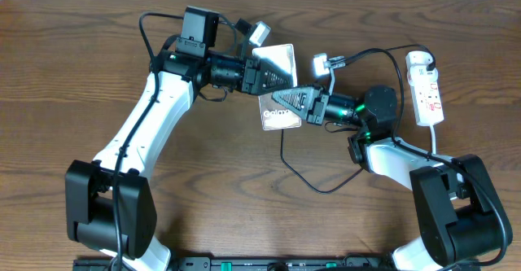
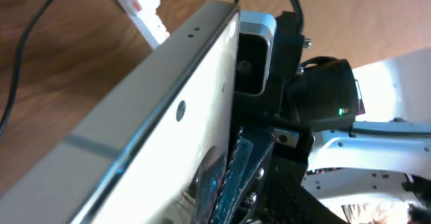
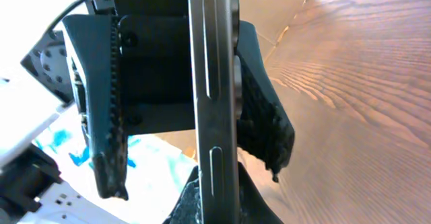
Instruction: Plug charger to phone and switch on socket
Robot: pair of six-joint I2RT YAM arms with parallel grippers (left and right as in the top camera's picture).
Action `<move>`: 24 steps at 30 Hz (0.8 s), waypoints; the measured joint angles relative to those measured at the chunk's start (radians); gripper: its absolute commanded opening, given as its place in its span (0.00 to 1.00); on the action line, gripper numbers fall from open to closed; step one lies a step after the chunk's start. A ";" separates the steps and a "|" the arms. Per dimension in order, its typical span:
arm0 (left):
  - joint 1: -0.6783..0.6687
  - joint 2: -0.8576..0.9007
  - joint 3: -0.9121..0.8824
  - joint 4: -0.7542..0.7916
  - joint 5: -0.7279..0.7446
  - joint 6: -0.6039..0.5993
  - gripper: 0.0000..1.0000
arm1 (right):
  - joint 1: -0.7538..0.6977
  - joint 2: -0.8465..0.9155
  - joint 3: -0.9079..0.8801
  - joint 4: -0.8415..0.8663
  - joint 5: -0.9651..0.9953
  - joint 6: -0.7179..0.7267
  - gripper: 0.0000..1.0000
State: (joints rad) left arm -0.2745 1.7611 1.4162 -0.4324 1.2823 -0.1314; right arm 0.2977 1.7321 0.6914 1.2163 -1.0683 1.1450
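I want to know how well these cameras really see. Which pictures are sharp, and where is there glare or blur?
Overhead: sharp and evenly lit, with white glare on the upper half of the phone. Left wrist: the phone cuts diagonally across the frame, soft from closeness, and the socket behind it is blurry. Right wrist: the phone's edge is fairly crisp, and the table shines pale with glare.

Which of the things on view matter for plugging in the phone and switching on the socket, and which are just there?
For the job:
- phone, clamped in the right gripper
- charger, thin black cable
- socket, white power strip

Just there:
- wooden table
- black cable of the right wrist camera
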 measured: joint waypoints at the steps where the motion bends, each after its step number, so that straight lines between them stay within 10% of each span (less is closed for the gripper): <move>1: 0.000 0.000 -0.003 0.024 0.006 -0.014 0.40 | -0.001 0.000 0.000 0.004 0.001 0.008 0.01; 6: 0.001 0.001 -0.018 0.158 0.018 -0.097 0.13 | -0.003 -0.013 0.009 0.018 -0.002 0.033 0.01; 11: 0.002 0.001 -0.019 0.235 0.082 -0.150 0.07 | -0.008 -0.023 0.018 0.051 -0.018 0.063 0.02; 17: -0.009 0.000 -0.019 0.252 0.084 -0.193 0.07 | 0.002 -0.013 0.014 0.077 -0.068 0.080 0.31; 21: -0.018 0.000 -0.019 0.253 0.084 -0.218 0.07 | 0.005 -0.010 0.014 0.123 -0.113 0.079 0.28; 24: -0.018 -0.001 -0.019 0.253 0.084 -0.232 0.08 | 0.006 -0.010 0.014 0.134 -0.139 0.078 0.01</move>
State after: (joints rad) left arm -0.2928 1.7603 1.3975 -0.1791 1.3663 -0.3634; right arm 0.3038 1.7218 0.7052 1.3499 -1.2076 1.2232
